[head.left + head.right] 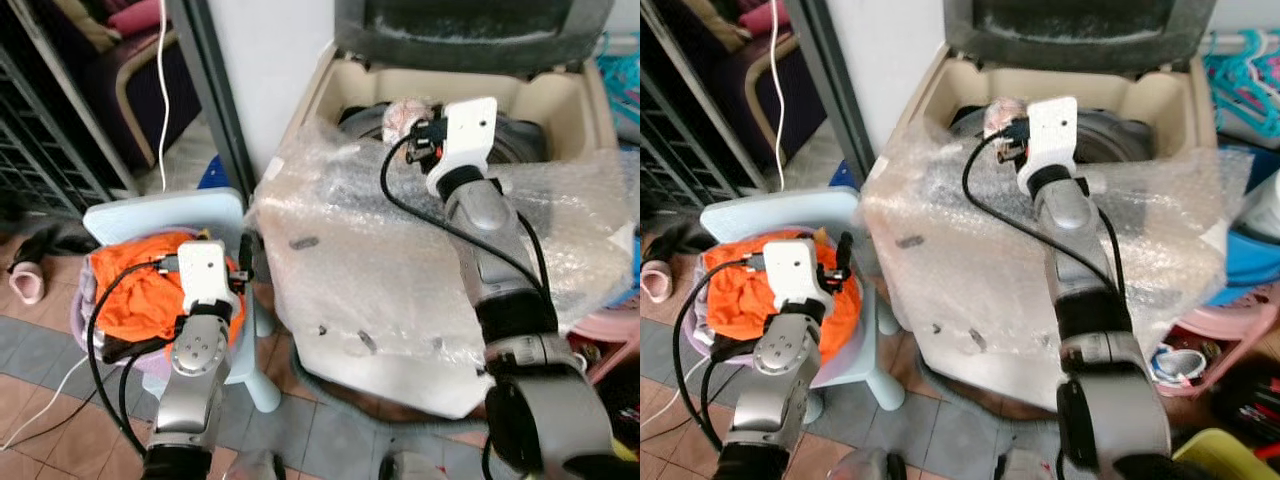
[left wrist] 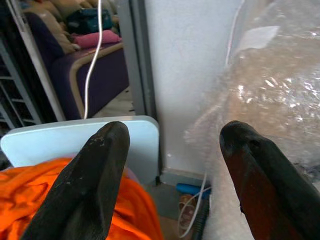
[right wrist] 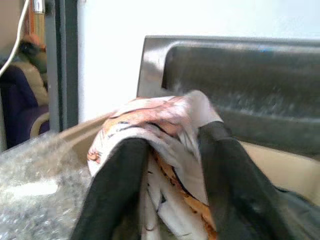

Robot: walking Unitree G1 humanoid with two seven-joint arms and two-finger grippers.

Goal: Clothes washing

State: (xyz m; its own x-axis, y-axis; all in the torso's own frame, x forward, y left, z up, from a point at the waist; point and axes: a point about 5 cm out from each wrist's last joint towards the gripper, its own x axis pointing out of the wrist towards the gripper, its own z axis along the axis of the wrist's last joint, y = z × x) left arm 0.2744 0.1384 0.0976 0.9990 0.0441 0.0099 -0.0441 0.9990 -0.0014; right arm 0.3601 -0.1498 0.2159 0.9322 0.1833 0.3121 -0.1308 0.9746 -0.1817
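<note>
The right gripper (image 3: 170,185) is clamped on a patterned cloth (image 3: 155,120), held at upper centre of the head views just above the open washer (image 1: 545,95), near the dark drum mouth under the raised lid (image 1: 470,25). If the cloth clings to a finger on release, or the gripper lets go short of the drum, it could land on the bubble wrap (image 1: 400,250) draped over the washer's front and slide to the floor. At lower left the left gripper (image 2: 172,145), fingers spread and empty, hovers over the orange clothes (image 1: 135,285) in the basket (image 1: 85,310) on a pale blue chair (image 1: 160,210); its loose cable (image 1: 100,330) could snag them.
</note>
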